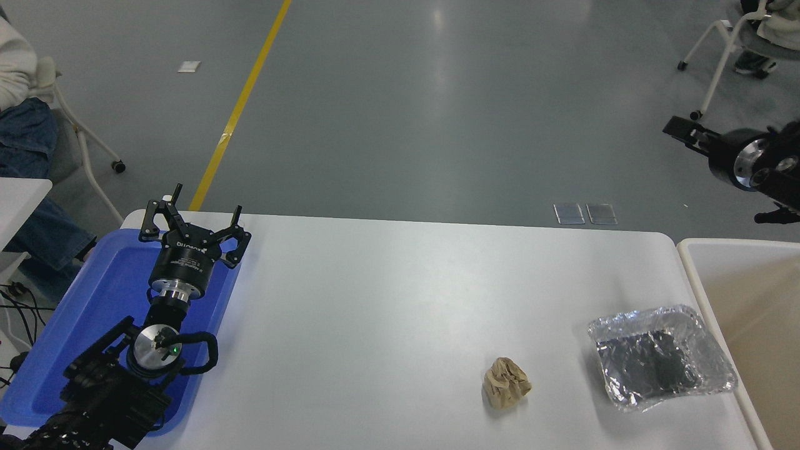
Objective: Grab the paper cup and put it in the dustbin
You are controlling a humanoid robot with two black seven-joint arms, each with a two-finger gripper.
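The paper cup is not in view. The dustbin (692, 272) stands at the table's right end, with a thick cream-white rim and a tan inside; what I see of its inside holds nothing. My right gripper (680, 130) comes in from the right edge, high above the bin's far corner and pointing left. I see nothing held in it, and its state does not show. My left gripper (191, 212) is parked open over the blue tray at the lower left.
A crumpled brown paper ball (505, 382) lies at the front right of the white table (400, 300). A crinkled silver foil tray (660, 356) sits next to the dustbin. A blue plastic tray (100, 294) lies under the left arm. People sit on chairs at both far corners.
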